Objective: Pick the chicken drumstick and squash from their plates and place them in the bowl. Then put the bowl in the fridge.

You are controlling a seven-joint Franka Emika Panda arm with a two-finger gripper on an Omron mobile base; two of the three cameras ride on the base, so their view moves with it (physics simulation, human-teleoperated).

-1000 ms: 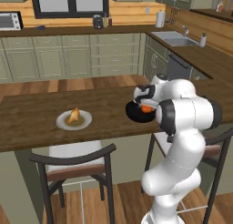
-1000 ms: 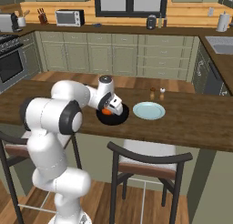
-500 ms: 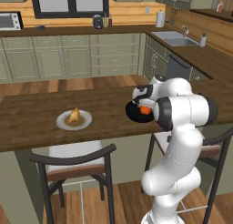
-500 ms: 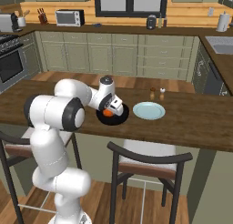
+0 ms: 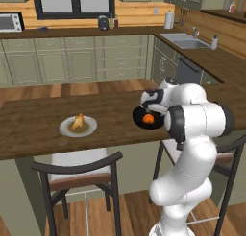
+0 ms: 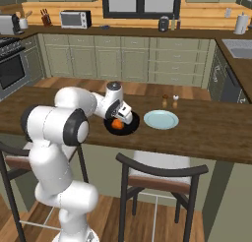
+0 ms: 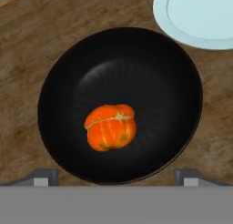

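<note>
Now squash point(image 7: 110, 127) lies loose in black bowl point(image 7: 54, 82), clear of my claw point(image 7: 116, 176), jaws spread wide above it, holding nothing. Bare pale plate point(image 7: 200, 22) just beside bowl. Drumstick point(image 5: 77, 122) waits on other plate point(image 5: 65, 130), well apart along brown wood counter point(image 5: 29, 129); my judgement: fetch it next. Stools below, green cabinets behind.
</note>
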